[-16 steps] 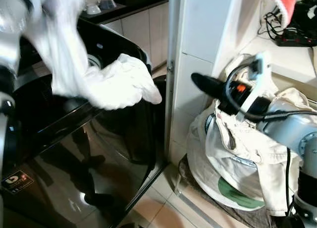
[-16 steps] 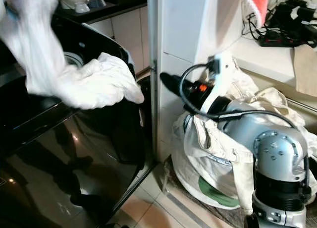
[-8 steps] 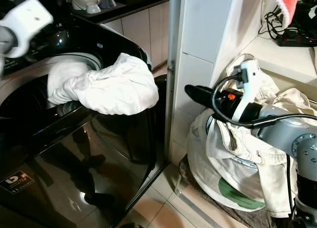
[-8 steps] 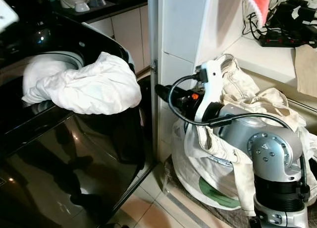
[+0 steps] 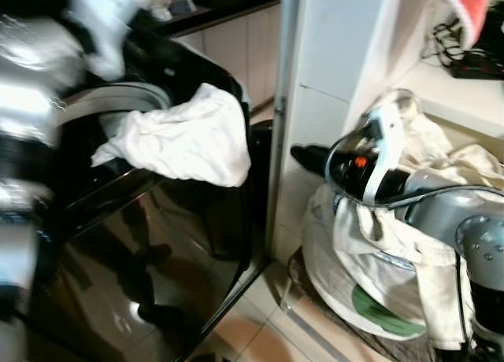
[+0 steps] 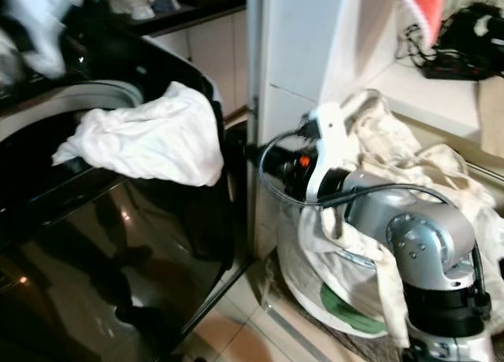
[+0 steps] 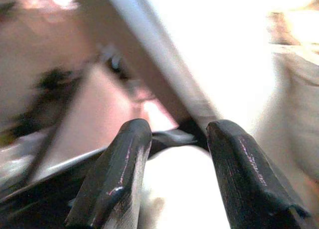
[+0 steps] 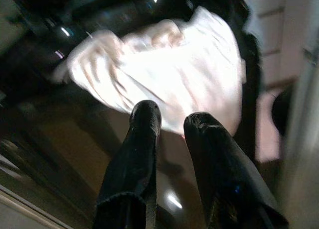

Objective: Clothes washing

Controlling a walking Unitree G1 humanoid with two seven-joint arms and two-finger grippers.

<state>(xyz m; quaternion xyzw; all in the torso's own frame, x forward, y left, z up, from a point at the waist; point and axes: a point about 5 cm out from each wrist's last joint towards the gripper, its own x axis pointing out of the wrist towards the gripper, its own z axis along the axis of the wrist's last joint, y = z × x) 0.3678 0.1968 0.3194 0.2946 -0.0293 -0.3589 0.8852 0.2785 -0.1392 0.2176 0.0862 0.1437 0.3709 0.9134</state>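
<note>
White garment [image 5: 183, 137] over the washer [image 5: 157, 252] rim, clear of both empty, parted jaws.

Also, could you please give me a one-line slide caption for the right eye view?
White garment draped over the black washing machine's rim, right gripper reaching toward it from the laundry bag.

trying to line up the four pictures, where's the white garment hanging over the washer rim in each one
Left eye view: white garment draped over the washer rim, upper left of centre.
Right eye view: same place, hanging over the rim.
Left wrist view: a blurred white shape between the fingers, possibly the garment; cannot tell.
Right wrist view: pale bundle beyond the right gripper.
Shared landmark: the washer's glossy black front.
</note>
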